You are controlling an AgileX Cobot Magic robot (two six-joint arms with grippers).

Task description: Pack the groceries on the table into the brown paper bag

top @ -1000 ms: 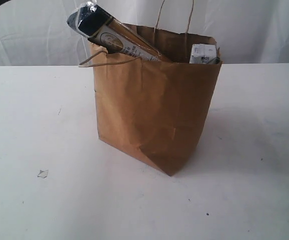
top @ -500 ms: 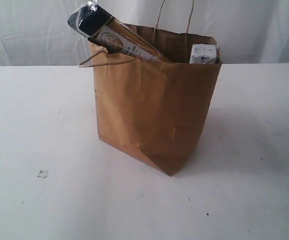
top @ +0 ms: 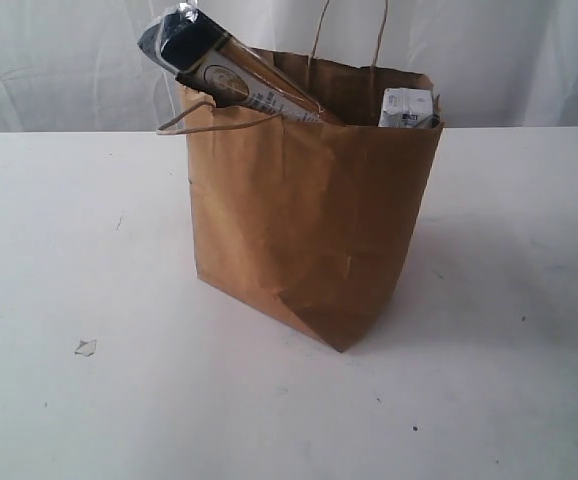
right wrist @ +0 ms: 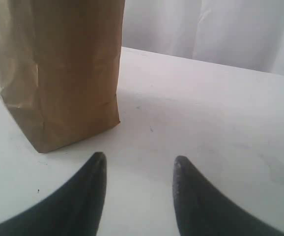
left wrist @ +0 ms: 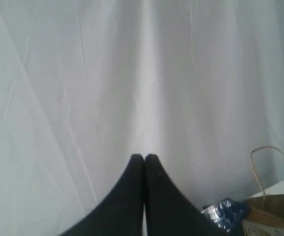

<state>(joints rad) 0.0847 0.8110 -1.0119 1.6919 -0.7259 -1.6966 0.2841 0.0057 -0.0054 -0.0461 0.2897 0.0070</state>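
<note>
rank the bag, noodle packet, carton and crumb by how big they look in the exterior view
1. bag
2. noodle packet, only its upper end showing
3. carton, only its top showing
4. crumb

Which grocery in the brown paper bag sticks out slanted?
The long dark-blue noodle packet, leaning over the brown paper bag's rim; the small white carton barely peeks out.

Jaws pressed together (nothing between) before a white curtain (left wrist: 83,73), blue packet (left wrist: 226,210) beside bag (left wrist: 279,204).

Brown paper bag (top: 309,230) upright on table (top: 89,250); noodle packet (top: 219,65), carton (top: 407,107) poking out
</note>
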